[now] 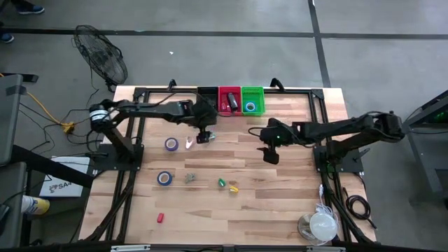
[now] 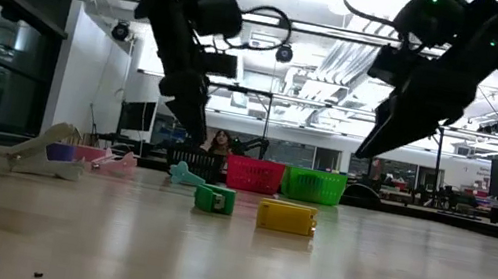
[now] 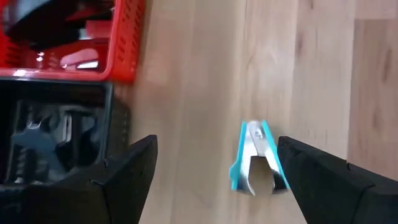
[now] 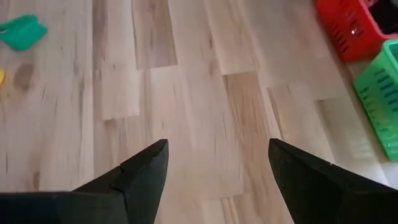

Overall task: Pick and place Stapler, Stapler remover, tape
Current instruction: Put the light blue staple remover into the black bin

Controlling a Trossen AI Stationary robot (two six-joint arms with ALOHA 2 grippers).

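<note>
Right now your left gripper [image 3: 214,177] hangs with fingers spread over the blue staple remover [image 3: 256,157], not touching it, near the red basket [image 3: 121,59]. Your right gripper [image 4: 217,180] waits spread above bare table [image 4: 186,93], beside the green basket [image 4: 382,99].

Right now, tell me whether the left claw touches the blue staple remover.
Apart. In the left wrist view, bare wood shows between the open left claw and the staple remover on one side.

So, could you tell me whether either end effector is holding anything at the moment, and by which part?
Nothing is held. The left end effector hangs open above the blue staple remover, and the right end effector is open over bare table.
</note>
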